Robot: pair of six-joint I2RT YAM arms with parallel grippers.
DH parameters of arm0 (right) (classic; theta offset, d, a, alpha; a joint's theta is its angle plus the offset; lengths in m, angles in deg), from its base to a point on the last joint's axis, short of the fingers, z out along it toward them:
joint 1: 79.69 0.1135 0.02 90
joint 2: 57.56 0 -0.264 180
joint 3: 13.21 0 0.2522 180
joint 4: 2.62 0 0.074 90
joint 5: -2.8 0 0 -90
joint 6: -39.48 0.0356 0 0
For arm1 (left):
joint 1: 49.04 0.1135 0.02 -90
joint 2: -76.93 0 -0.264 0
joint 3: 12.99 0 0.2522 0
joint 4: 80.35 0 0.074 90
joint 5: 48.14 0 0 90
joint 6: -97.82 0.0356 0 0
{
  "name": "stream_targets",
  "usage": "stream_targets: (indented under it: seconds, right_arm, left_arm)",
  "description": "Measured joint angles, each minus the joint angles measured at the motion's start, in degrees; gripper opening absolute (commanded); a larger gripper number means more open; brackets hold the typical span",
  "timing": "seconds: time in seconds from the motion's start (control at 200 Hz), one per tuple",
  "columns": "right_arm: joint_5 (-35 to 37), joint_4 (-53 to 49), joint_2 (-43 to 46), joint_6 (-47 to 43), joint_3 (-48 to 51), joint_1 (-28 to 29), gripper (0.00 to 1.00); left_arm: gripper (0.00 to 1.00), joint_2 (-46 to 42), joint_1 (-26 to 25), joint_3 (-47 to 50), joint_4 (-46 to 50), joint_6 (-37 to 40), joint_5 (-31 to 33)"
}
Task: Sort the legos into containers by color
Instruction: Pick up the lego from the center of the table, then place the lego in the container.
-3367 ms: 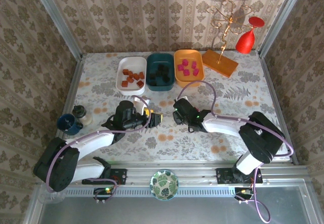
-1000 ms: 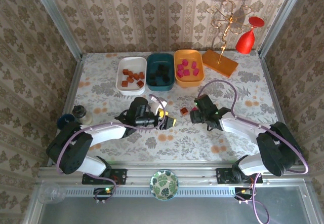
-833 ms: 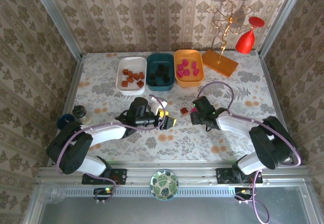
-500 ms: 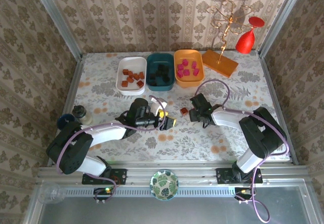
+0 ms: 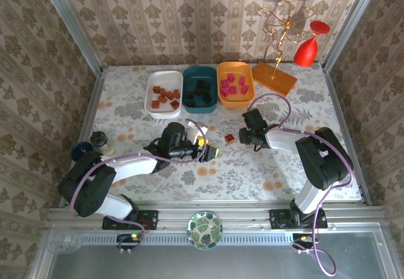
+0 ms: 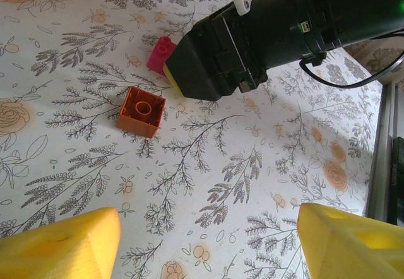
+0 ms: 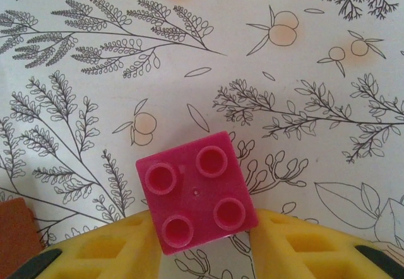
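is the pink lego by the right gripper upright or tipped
Upright: the pink lego shows four studs facing the right wrist camera.

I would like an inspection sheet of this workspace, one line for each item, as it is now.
Surface: floral table cover, no spill seen.
Job's things: white tub holds brown legos, teal tub black legos, orange tub pink legos; a loose brown lego and a pink lego lie outside the tubs.
Clutter: orange board with wire stand, red glass, patterned dish.
Grippers: left gripper open, empty; right gripper part open around the pink lego.
Cables: purple cables loop above both arms.
Surroundings: patterned walls.
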Motion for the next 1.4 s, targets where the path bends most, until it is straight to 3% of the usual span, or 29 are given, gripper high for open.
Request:
stream_targets:
  seconds: [0.285, 0.755, 1.08, 1.4]
  right_arm:
    - [-0.4, -0.9, -2.7, 0.0, -3.6, -0.8, 0.48]
    - [-1.4, -0.8, -4.2, -0.4, -6.1, -1.9, 0.35]
    - [-5.2, 2.6, 3.5, -0.2, -7.5, -1.9, 0.33]
    - [-3.5, 8.9, -7.0, 0.3, -21.4, -2.5, 0.35]
  left_arm:
    - [0.75, 0.0, 0.0, 0.0, 0.0, 0.0, 0.0]
    - [0.75, 0.0, 0.0, 0.0, 0.1, 0.1, 0.6]
    - [0.77, 0.0, 0.4, -6.0, 4.3, 0.0, 9.5]
    - [0.79, 0.0, 1.2, -13.2, 4.3, 3.2, 15.8]
